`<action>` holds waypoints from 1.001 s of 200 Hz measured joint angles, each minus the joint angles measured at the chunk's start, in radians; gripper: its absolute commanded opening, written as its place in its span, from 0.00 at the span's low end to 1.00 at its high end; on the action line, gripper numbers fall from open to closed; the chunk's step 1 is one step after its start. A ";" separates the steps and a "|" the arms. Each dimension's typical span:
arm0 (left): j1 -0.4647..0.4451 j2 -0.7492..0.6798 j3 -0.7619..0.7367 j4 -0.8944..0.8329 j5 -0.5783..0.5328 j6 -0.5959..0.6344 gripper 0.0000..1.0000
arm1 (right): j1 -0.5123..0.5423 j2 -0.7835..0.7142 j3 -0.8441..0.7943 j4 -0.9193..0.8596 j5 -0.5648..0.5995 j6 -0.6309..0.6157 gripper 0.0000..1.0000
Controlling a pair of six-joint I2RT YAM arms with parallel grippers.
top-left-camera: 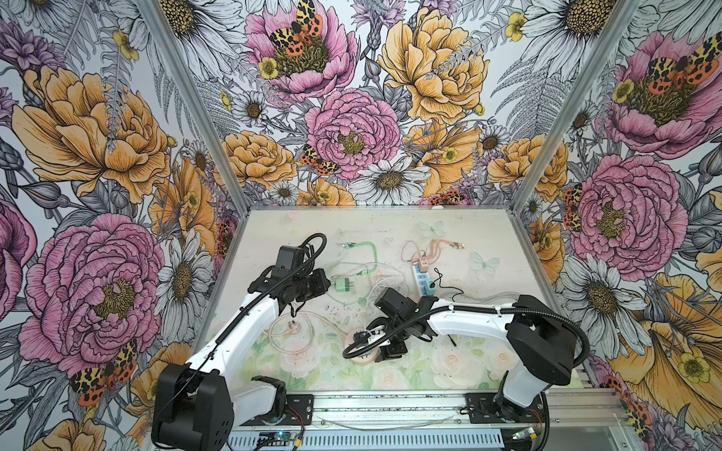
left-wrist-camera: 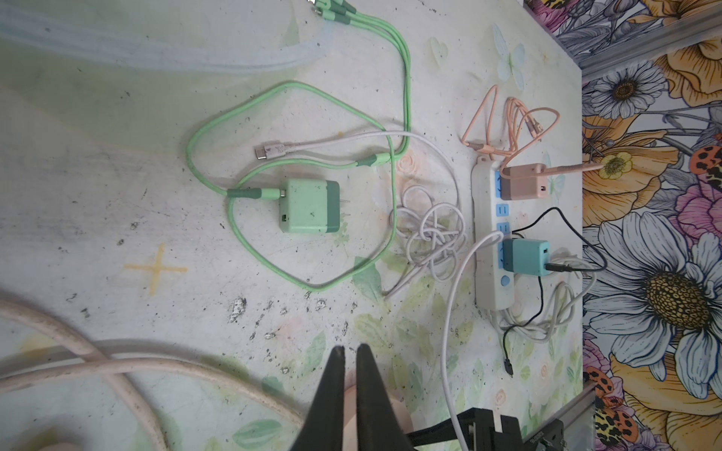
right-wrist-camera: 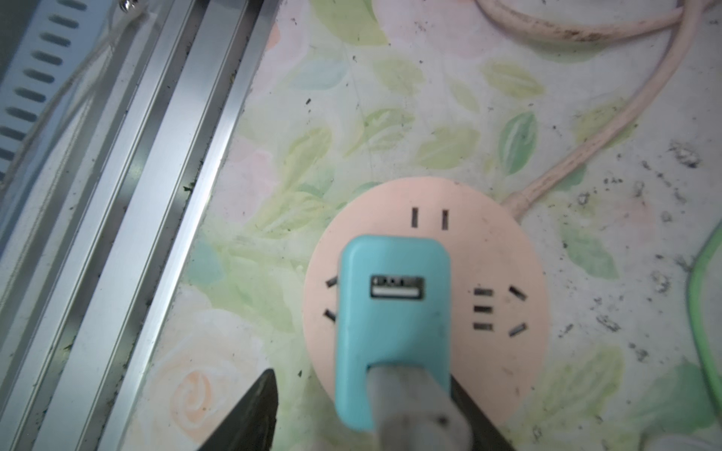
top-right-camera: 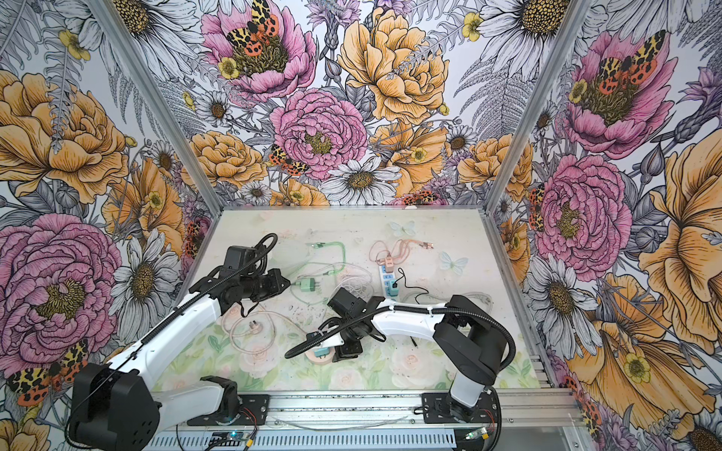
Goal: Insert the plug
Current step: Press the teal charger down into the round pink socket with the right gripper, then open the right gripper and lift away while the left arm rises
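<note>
I log the right gripper (right-wrist-camera: pixel 363 375) part open astride the blue plug (right-wrist-camera: pixel 390 332) standing on the round pink socket (right-wrist-camera: pixel 500 254), near centre; left gripper (left-wrist-camera: pixel 351 347) closed, empty.

Both top views look down from high above the round pink plastic socket hub (top-left-camera: pixel 360 359) (top-right-camera: pixel 317 359), facing the flowered back wall (top-left-camera: pixel 351 117) beyond it. We note the right wrist view sits close over the hub (right-wrist-camera: pixel 492 254). The left wrist view stands farther off and shares with the top views the long white plastic power strip (left-wrist-camera: pixel 488 293) (top-left-camera: pixel 419 278) behind the hub.
</note>
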 measured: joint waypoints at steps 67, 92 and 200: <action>-0.018 0.056 0.036 -0.006 -0.008 0.000 0.15 | -0.032 -0.233 -0.106 -0.024 0.094 0.100 0.63; -0.035 0.127 0.073 -0.009 -0.031 -0.002 0.30 | -0.057 -0.340 -0.121 -0.018 0.183 0.197 0.66; -0.133 0.402 0.221 -0.046 -0.209 -0.100 0.61 | -0.353 -0.531 -0.082 0.244 0.347 0.514 0.80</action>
